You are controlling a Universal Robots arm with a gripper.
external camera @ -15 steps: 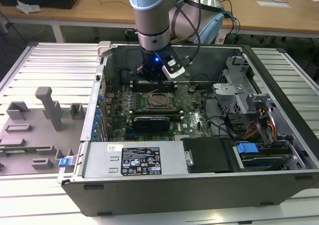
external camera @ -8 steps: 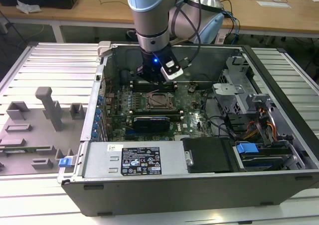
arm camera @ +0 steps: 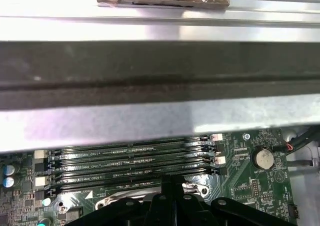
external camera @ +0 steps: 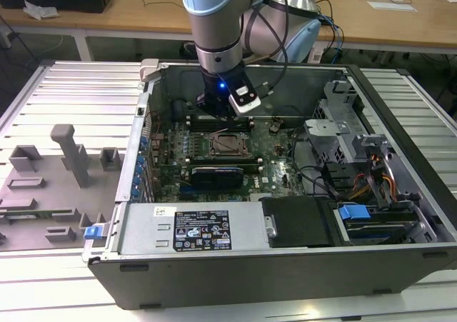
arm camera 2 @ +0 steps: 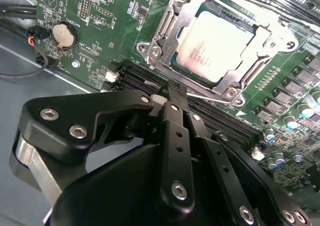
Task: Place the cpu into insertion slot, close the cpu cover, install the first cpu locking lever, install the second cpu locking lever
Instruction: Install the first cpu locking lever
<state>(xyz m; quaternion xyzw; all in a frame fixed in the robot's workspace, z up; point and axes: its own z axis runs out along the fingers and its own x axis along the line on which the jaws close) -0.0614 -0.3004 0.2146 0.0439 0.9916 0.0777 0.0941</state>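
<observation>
1. Cpu (arm camera 2: 215, 45): lying flat and square in the insertion slot (external camera: 214, 138) on the green board (arm camera 2: 100, 15), with its pale top showing through the window of the cpu cover (arm camera 2: 167, 35).
2. Reading the cpu cover as lying down over the chip and framing it on every side, so judging both the placing and the cover-closing as done.
3. Hanging low inside the open computer case (external camera: 207, 229), itself standing on the slatted bench (external camera: 64, 93): the hand (arm camera 2: 167, 91), with fingers pressed together and gripping nothing that can be made out.
4. Pointing the fingertips at the socket edge nearest the memory slots (arm camera: 130, 158), just beside a thin wire locking lever (arm camera 2: 210, 96) running along that edge. Not telling whether touching it or barely apart.
5. Judging the locking-lever work as the step in hand. Not telling from these views whether this is the first or second lever, nor whether either is sitting under its catch.
6. Calling, on that judgement, for closed fingertips bearing squarely on the thin wire, pressing it down and across under its hook, and avoiding slipping onto the memory slots or scraping the green board.
</observation>
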